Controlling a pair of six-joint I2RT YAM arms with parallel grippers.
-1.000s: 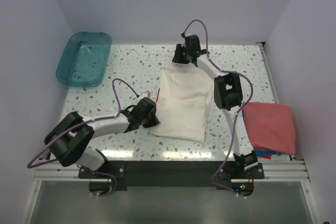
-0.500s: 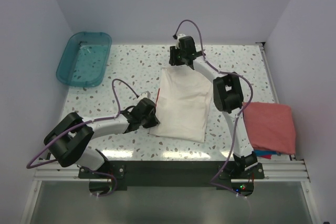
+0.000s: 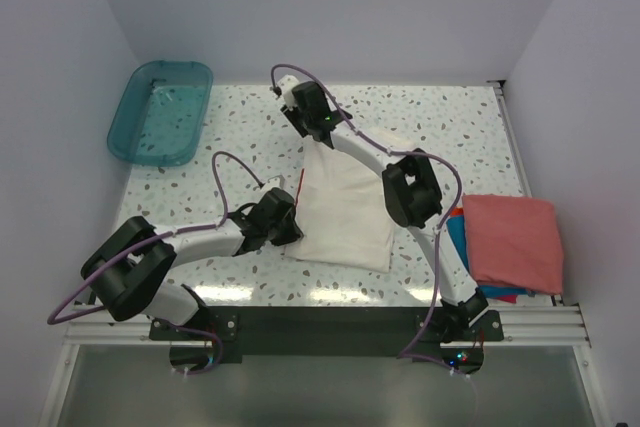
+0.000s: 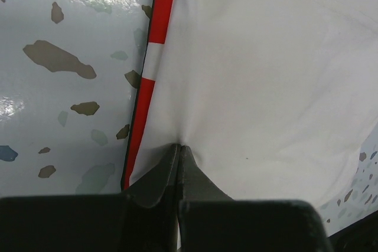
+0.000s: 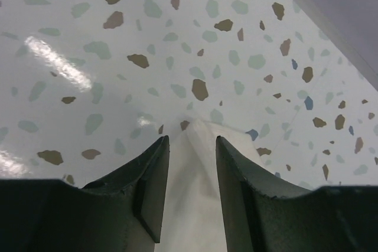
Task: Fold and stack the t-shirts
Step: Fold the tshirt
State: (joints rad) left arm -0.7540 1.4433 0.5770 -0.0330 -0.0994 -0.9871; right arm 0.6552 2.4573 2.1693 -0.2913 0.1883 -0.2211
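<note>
Bare speckled tabletop (image 3: 450, 117) runs along the far right, an open lane. The far-left corner is blocked by the teal tub (image 3: 160, 112). A bare strip lies between the tub and the left arm (image 3: 200, 237), which sits low along the near left. The right arm (image 3: 408, 192) slants across above the white shirt (image 3: 340, 207), barring the middle from overhead. Near right, the red shirt (image 3: 512, 242) lies flat on a blue shirt (image 3: 456, 229), close against that arm's lower link.
</note>
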